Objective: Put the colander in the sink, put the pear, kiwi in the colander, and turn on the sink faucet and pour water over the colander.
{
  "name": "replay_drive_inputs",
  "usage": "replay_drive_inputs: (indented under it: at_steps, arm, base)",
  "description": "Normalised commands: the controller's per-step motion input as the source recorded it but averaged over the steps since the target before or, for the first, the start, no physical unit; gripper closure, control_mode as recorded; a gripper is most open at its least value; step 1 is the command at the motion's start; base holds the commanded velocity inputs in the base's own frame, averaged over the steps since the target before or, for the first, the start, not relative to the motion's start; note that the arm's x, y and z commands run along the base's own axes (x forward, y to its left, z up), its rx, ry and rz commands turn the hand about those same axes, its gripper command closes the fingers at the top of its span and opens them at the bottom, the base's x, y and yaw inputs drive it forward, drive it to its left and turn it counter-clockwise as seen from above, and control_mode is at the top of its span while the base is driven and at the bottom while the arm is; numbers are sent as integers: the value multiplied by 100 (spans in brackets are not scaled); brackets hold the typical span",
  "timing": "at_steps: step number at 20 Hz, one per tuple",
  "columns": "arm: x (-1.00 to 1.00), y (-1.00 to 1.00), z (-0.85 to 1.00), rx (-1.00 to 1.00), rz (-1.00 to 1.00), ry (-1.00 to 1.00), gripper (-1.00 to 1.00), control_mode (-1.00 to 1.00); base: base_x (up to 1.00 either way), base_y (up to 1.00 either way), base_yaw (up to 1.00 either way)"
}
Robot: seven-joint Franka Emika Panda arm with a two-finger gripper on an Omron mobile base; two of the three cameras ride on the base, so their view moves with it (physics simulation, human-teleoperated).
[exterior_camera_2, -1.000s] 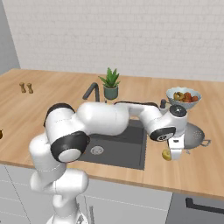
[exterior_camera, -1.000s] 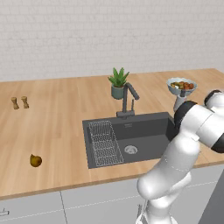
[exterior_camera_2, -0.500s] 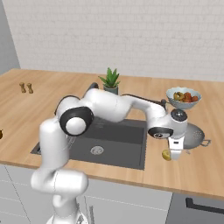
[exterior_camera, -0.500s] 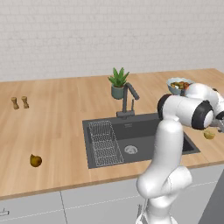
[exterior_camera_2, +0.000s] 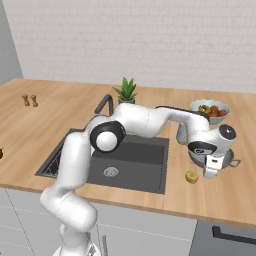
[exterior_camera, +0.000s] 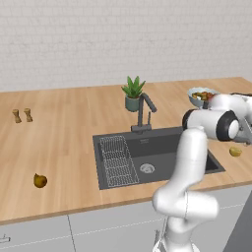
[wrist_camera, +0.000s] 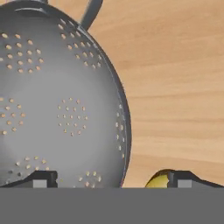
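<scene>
Now arm elbow swung right; jaws wide open, empty, straddling colander [wrist_camera: 57,100] rim, kiwi [wrist_camera: 158,180] beside.

Stretched far out to the right from the base, elbow raised, forearm bent back toward the near edge. Wrist turned downward, gripper [exterior_camera_2: 212,172] pointed straight down, low over the surface. Jaws spread wide, two dark fingertips [wrist_camera: 41,180] well apart, nothing held between.

Colander [wrist_camera: 57,100] sitting on the counter [exterior_camera_2: 45,130] right of the sink [exterior_camera_2: 130,165], kiwi [exterior_camera_2: 191,177] lying just before it, fruit bowl [exterior_camera_2: 210,110] standing behind; pear [exterior_camera: 40,180] lying left of the sink
</scene>
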Motion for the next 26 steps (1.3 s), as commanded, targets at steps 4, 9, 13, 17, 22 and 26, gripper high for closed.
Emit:
replay_drive_inputs:
  at_steps: [4,9,13,17,22,26]
  arm:
    - [49,0,-35,0,-8,0,-100,-100]
    - [13,13,-72,-6,-8,0,-100,-100]
    - [0,26,-87,-13,-11,0,-100,-100]
    - [0,52,-76,-16,-13,2,100,-100]
    - [0,39,-58,-12,-7,9,100,-100]
    - [0,5,-7,-5,0,3,100,-100]
  base:
    - [0,0,0]
    - [0,0,0]
    - [0,0,0]
    - [0,0,0]
    - [0,0,0]
    - [0,0,0]
